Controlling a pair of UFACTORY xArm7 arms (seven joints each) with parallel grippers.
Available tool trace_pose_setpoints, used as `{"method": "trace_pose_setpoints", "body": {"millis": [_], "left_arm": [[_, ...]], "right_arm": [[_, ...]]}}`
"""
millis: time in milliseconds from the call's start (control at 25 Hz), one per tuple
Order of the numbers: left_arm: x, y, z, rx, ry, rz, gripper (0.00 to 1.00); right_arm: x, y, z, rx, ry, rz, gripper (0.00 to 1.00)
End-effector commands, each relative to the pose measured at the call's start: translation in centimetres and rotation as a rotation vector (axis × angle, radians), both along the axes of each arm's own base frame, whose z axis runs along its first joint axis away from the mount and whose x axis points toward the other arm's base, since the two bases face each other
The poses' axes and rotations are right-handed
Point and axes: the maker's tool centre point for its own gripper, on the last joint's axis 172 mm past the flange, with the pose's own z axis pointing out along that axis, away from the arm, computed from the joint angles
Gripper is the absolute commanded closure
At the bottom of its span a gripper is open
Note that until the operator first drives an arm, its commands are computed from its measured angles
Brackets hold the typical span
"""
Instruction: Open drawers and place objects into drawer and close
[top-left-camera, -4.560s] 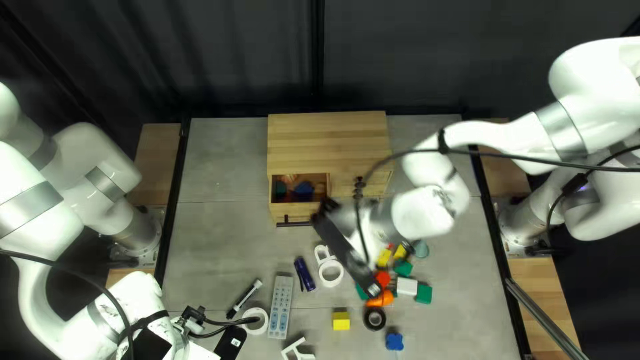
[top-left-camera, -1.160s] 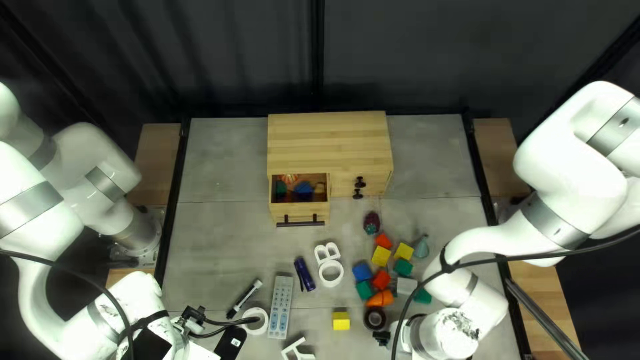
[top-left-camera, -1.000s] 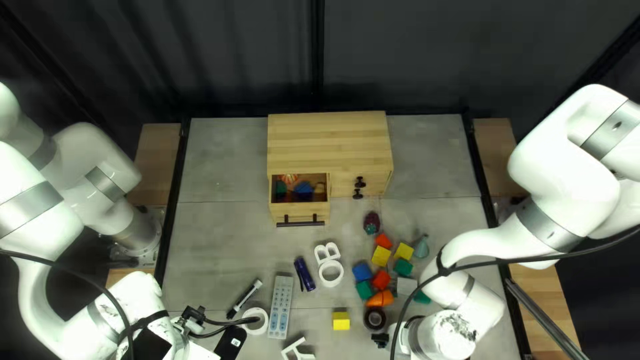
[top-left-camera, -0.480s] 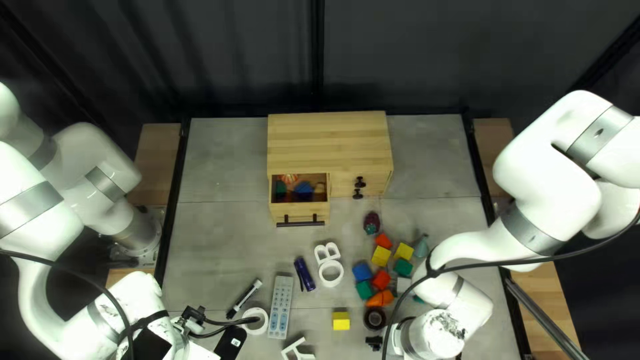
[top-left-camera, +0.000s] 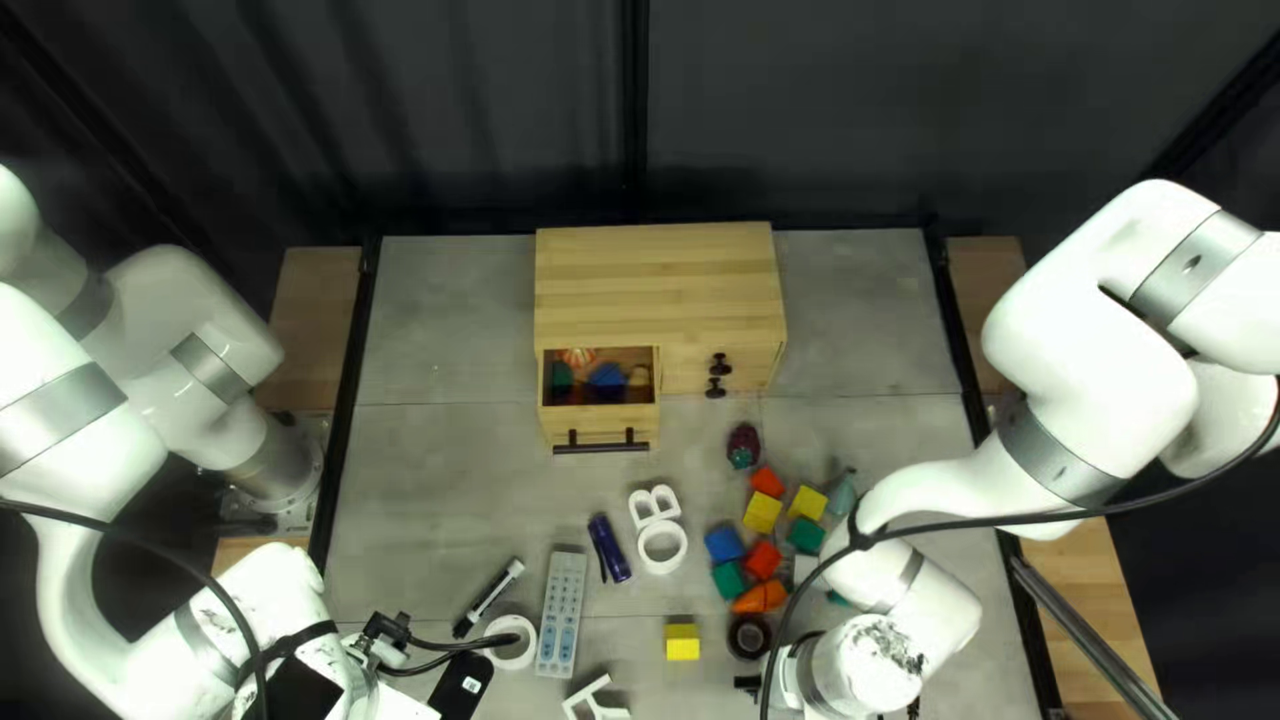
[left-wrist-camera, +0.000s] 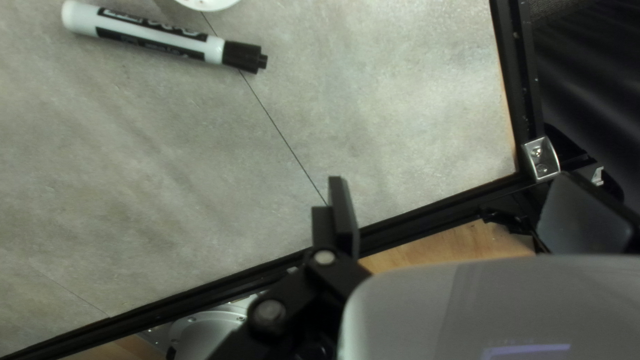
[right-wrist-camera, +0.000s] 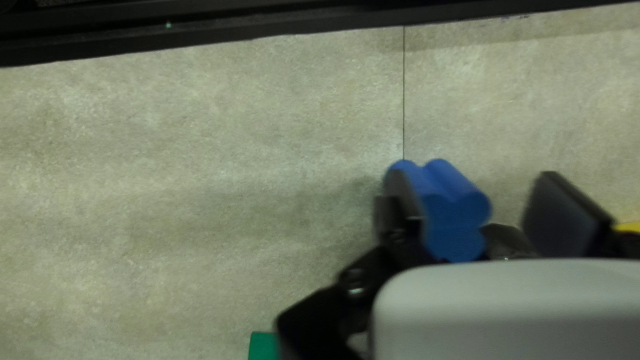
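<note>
The right gripper (top-left-camera: 750, 686) is low near the tabletop's (top-left-camera: 440, 507) near edge, its fingers apart, with a blue block (right-wrist-camera: 453, 207) between them and a gap on one side. The left gripper (top-left-camera: 387, 627), by the tabletop's left edge, also has its fingers apart, with nothing between them; a marker (left-wrist-camera: 160, 37) lies ahead. By the far edge, the cabinet's (top-left-camera: 660, 287) left drawer (top-left-camera: 600, 426) is open, holding a blue piece (top-left-camera: 608, 376) and a green one (top-left-camera: 562, 376).
</note>
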Motion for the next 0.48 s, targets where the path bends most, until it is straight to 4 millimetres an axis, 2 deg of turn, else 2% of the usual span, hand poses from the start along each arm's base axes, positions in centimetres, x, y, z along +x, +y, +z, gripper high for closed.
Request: {"method": "trace_pose_setpoints", "body": {"millis": [40, 200, 280, 360, 480], "left_arm": [[0.0, 0.0, 0.0, 0.000, 0.000, 0.000, 0.00], [0.0, 0.0, 0.0, 0.000, 0.000, 0.000, 0.00], [0.0, 0.0, 0.0, 0.000, 0.000, 0.000, 0.00], [0.0, 0.0, 0.0, 0.000, 0.000, 0.000, 0.00], [0.0, 0.0, 0.0, 0.000, 0.000, 0.000, 0.00]], "right_arm": [[-0.1, 0.1, 1.9, -0.007, 0.000, -0.003, 0.97], [0.4, 0.0, 5.0, -0.021, -0.011, -0.016, 0.97], [1.2, -0.7, 7.2, -0.025, -0.023, -0.049, 0.97], [2.6, -2.7, 10.0, -0.029, -0.062, -0.133, 0.98], [4.2, -5.9, 12.7, -0.034, -0.128, -0.263, 0.98]]}}
